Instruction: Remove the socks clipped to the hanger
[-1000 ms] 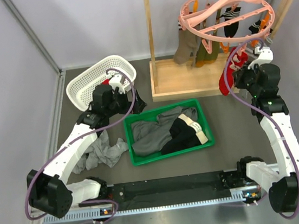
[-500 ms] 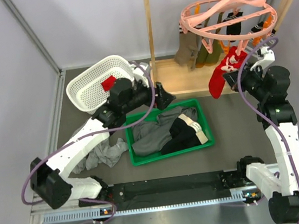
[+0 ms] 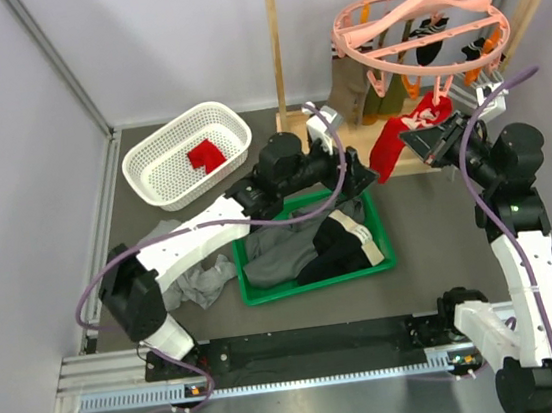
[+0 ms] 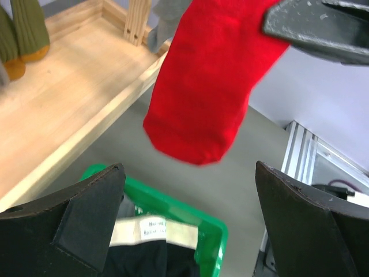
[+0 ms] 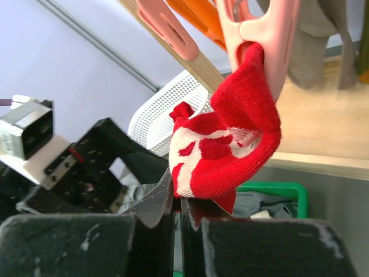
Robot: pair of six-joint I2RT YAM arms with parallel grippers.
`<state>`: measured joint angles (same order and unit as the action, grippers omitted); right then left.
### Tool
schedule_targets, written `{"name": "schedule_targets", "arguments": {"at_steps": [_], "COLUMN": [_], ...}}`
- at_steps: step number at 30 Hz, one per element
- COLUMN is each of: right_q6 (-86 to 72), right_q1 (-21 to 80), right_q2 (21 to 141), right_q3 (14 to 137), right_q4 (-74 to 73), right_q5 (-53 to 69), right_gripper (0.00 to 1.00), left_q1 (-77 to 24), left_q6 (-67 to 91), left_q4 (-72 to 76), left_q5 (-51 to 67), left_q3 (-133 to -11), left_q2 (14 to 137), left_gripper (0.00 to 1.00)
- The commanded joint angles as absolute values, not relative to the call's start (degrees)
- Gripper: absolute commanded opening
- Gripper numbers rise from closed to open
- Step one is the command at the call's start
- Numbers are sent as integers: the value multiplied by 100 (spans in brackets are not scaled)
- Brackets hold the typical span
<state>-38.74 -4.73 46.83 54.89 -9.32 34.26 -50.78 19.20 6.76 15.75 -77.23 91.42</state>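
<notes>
R pincer [image 5: 181, 203] pinching red sock [image 5: 230, 138] (in hanger clip [image 5: 265, 34]) | L pincer [image 4: 190, 202] agape

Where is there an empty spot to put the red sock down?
Bare mat lies between the green bin and the right arm, and in front of the bin. The white basket holds one red piece; the rest is free. Crowded: the bin, full of clothes, and under the hanger, with the left gripper and right gripper close by.
</notes>
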Motion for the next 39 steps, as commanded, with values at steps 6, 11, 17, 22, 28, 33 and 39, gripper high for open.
{"name": "schedule_targets", "arguments": {"at_steps": [6, 11, 17, 22, 28, 33, 39], "right_q6": [-4359, -4281, -3693, -3077, -2567, -2251, -2110], "right_q1": [-519, -519, -519, -510, -519, -518, -518], "right_q2": [4553, 4561, 4649, 4886, 5071, 5378, 5686], "right_q3": [5537, 5563, 6168, 7170, 8225, 8666, 8912], "right_q4": [-431, -615, -1841, -3364, -4376, -4351, -4035], "right_q5": [3735, 3744, 3472, 2787, 1970, 1495, 1310], "right_gripper": [0, 0, 28, 48, 58, 64, 65], "left_q1": [-5396, -5432, -5440, -5440, -5440, -5432, -5440], "left_q6": [1626, 1600, 1608, 1608, 1591, 1617, 1705], "left_q4": [1195, 1107, 932, 817, 853, 861, 835], "left_q5": [1407, 1389, 1301, 1292, 1239, 1239, 1301], "left_q3": [-8788, -9184, -9132, -8965, -8675, -8570, -8517], "left_q2": [10151, 10485, 10380, 10248, 9958, 9782, 9677], "left_gripper": [98, 66, 0, 0, 0, 0, 0]}}
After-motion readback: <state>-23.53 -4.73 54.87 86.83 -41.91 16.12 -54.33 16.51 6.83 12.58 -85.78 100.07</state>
